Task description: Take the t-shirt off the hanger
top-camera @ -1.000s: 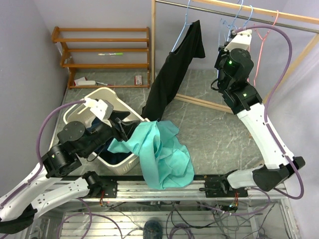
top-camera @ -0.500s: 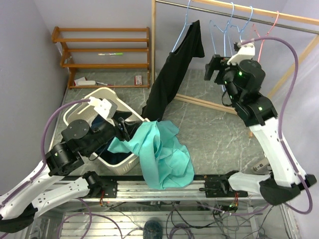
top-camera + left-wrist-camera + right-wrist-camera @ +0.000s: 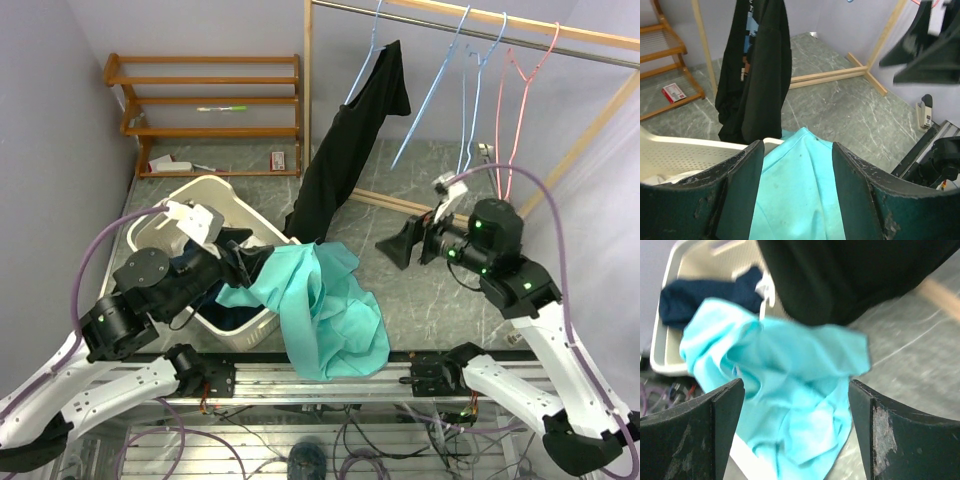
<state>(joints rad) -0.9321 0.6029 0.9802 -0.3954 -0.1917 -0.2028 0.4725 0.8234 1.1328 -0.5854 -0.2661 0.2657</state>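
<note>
The wooden clothes rack point(image 3: 307, 100) is seen behind the white basket point(image 3: 205, 185). A black t-shirt point(image 3: 345, 160) is hung on a blue hanger point(image 3: 372, 40) from the rack's rail, its hem brought down just behind the basket's right corner. A teal t-shirt point(image 3: 325, 310) is draped over the basket's right rim. The left gripper point(image 3: 250, 262) is held at that rim, jaws partly open, with teal cloth seen between them. The right gripper point(image 3: 397, 246) is held well right of the basket, jaws spread and nothing held.

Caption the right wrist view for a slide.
Open right gripper faces teal shirt draped over white basket, black shirt beyond.
</note>
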